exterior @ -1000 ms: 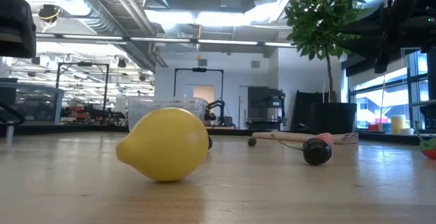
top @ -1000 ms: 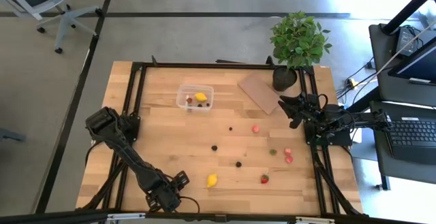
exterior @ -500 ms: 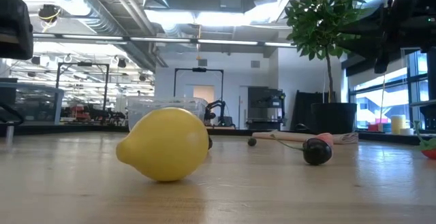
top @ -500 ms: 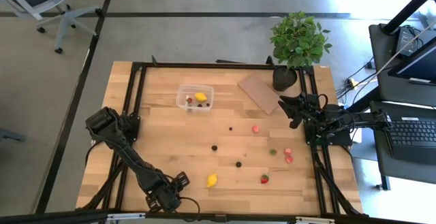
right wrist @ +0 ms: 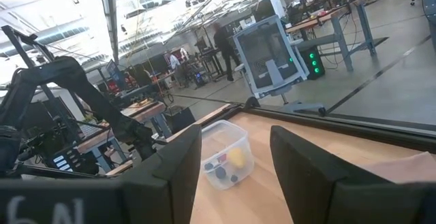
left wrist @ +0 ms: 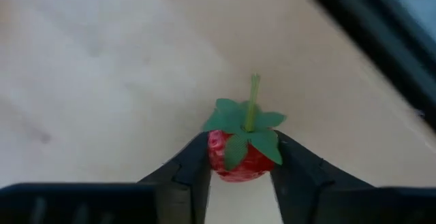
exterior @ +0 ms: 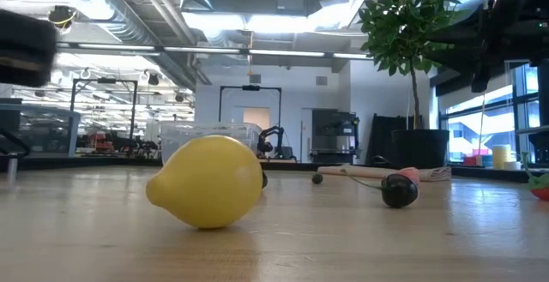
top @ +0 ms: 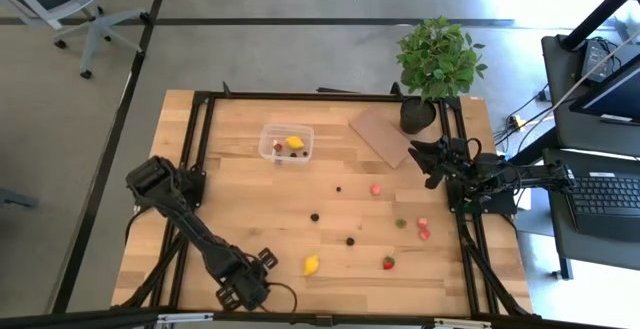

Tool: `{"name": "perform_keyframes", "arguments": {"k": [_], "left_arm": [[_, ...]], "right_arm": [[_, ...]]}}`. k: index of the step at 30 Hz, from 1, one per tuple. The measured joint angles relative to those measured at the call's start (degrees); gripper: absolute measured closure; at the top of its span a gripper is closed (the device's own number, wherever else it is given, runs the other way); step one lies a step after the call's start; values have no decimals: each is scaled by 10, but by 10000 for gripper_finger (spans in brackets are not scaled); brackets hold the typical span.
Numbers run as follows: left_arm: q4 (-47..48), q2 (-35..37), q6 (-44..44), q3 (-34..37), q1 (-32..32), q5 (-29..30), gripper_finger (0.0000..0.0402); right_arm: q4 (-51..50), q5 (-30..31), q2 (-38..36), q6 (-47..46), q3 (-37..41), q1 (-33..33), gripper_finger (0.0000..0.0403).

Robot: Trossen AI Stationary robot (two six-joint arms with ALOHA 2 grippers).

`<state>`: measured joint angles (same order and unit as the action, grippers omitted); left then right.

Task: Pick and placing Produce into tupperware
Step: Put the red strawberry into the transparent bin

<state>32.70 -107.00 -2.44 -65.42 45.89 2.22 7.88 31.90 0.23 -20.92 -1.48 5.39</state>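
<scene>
Left gripper (left wrist: pixel 238 173) clamped on a strawberry (left wrist: pixel 236 157), low at the surface's near-left edge; tupperware (top: pixel 286 145) lies well apart, far across toward the back. Right gripper (right wrist: pixel 231 163) fingers apart, idle at right side

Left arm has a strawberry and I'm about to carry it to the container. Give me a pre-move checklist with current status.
1. Grip: the left gripper is shut on the strawberry, a finger on each side. Ok.
2. Container position: at the far middle of the table, upright and open-topped. Ok.
3. Room in the container: only a lemon, a red berry and a few dark berries inside. Ok.
4. Path: another lemon sits next to the left gripper. Not ok, lift before travelling.
5. Right gripper: open, at the right edge near the cardboard, away from the route. Ok.
6. Height of the strawberry above the table: cannot tell.
</scene>
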Motion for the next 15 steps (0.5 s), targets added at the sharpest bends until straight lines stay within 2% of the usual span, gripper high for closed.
{"name": "perform_keyframes", "arguments": {"k": [8, 12, 15], "left_arm": [[66, 72, -39, 0, -68, 32, 286], [80, 136, -61, 0, -132, 67, 286], [74, 189, -73, 0, -187, 118, 286]], "right_arm": [[1, 0, 0, -29, 0, 0, 224], [2, 0, 0, -29, 0, 0, 224], [1, 0, 0, -28, 0, 0, 224]]}}
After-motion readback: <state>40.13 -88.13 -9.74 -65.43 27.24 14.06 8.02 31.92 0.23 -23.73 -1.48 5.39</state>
